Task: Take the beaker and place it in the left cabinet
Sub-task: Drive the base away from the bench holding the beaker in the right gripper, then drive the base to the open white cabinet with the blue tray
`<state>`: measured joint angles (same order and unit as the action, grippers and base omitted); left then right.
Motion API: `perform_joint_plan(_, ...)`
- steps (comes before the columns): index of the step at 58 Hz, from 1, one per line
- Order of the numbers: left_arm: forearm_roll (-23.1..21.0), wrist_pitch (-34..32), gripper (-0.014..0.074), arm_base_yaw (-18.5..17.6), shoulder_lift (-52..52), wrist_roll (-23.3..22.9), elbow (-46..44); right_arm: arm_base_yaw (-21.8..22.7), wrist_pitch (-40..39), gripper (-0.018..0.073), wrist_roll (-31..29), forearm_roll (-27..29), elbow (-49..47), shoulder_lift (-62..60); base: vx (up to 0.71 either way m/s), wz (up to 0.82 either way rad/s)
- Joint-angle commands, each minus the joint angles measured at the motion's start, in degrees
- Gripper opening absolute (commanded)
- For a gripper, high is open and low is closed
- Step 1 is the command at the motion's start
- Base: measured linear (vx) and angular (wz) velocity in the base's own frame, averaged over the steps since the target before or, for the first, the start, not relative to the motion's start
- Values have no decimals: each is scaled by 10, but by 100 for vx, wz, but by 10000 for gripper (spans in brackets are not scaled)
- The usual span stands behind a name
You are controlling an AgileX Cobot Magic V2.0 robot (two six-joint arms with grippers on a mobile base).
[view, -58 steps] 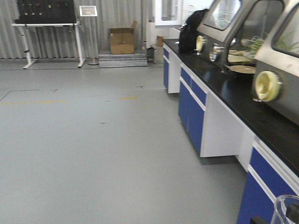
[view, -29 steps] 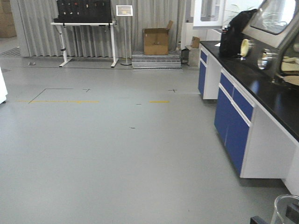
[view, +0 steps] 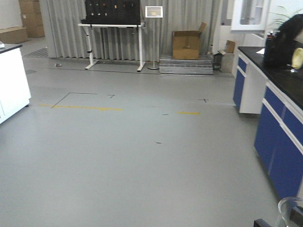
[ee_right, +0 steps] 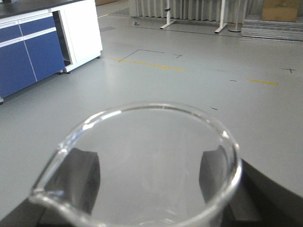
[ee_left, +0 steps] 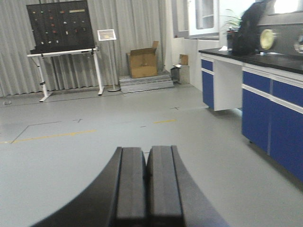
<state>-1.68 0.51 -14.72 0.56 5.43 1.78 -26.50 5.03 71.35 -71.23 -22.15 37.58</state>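
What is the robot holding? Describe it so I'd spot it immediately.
Follow the blue-fronted lab bench down to the bottom right corner of the front view: the beaker sits there, held by the right gripper, jaws either side. It is the only clear glass vessel, open-topped with a pour spout on its rim.

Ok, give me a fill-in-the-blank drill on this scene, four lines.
1. The right gripper is shut on a glass ____.
2. The left gripper is empty, its jaws ____.
3. The bench doors are ____.
4. The floor tape is ____.
Missing words: beaker, shut, blue, yellow.
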Motion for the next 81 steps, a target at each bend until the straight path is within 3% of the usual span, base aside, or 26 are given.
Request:
perform_joint_plan(1,-4,-48,1,-2,11,-2,9,2,-12,-4,1,-10,-17,-2,59,25)
perform_joint_plan(37,-4,-48,1,-2,11,-2,9,2,-12,-4,1,-10,-17,-2,64,14)
perform_joint_plan(81,-4,-48,1,-2,11,-2,9,2,-11,-4,1,-10,-17,-2,67,-17)
